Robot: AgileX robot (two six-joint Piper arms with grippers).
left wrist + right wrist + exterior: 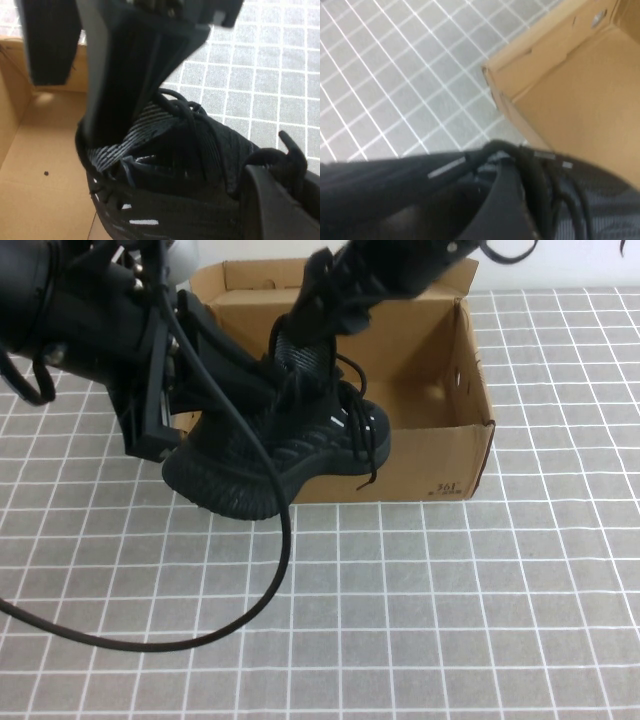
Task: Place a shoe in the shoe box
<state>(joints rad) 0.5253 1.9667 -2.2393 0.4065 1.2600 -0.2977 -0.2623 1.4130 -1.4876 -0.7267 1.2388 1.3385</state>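
We see the shoe box (440, 455) open and bare inside; left tool (185, 405) grips the black knit shoe (290, 455) above its front wall, and right tool is still open at the shoe's collar.

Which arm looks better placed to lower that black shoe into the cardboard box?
Probably both together. The left claw grips the shoe at its heel end; the right claw is still open at its collar, already over the shoe box. The right looks slightly better placed.
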